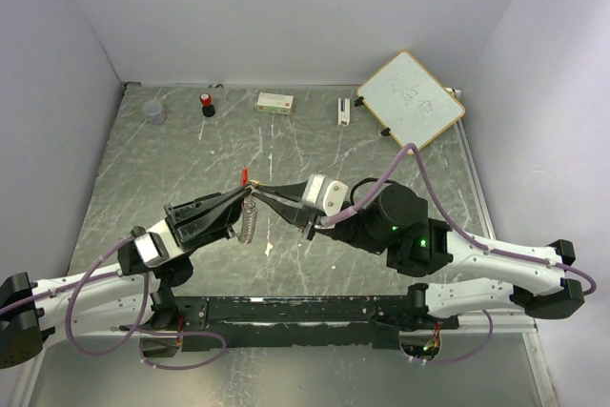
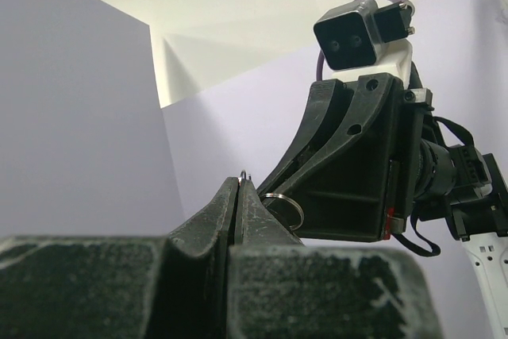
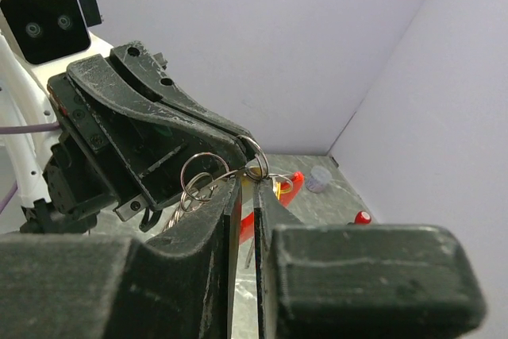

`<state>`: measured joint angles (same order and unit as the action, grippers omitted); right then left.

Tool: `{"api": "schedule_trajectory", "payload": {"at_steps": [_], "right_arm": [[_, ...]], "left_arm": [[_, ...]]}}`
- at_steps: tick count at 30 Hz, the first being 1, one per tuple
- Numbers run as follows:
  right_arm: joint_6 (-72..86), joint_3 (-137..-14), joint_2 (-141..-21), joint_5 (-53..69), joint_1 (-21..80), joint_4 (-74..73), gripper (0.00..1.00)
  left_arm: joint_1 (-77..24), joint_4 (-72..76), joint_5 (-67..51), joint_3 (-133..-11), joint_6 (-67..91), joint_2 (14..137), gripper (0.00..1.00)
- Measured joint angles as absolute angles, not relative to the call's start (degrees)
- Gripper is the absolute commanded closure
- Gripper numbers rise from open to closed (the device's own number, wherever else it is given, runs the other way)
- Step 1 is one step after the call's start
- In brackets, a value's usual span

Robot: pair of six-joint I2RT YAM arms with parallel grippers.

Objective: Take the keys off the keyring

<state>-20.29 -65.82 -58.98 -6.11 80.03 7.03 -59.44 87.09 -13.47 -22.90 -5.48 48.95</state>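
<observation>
Top external view: left gripper (image 1: 248, 191) clamps the keyring, right gripper (image 1: 259, 187) is slightly open at it — whiteboard (image 1: 412, 97) scribble unreadable.

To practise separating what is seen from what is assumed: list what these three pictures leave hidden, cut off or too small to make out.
Left wrist view: the keys are hidden behind the left fingers and the right gripper.
Right wrist view: whether the right gripper touches the keyring is unclear; its own fingers cover the contact.
Top view: the whiteboard writing is too small to read.
</observation>
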Motion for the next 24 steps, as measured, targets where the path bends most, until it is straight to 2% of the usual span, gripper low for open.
{"api": "schedule_trajectory", "payload": {"at_steps": [6,11,21,24], "right_arm": [[-20.4,-65.8,-59.0,-5.4,80.1,7.1,0.88],[-20.4,-65.8,-59.0,-5.3,80.1,7.1,1.00],[-20.3,-65.8,-59.0,-4.8,80.0,7.0,1.00],[-20.3,-65.9,-59.2,-5.1,80.0,6.3,1.00]], "left_arm": [[-59.4,86.6,-13.8,-22.9,-5.1,48.3,0.93],[-59.4,86.6,-14.3,-22.9,-4.4,48.3,0.93],[-59.4,87.6,-14.4,-22.9,-4.0,49.0,0.93],[-59.4,87.6,-14.3,-22.9,-4.0,49.3,0.88]]}}
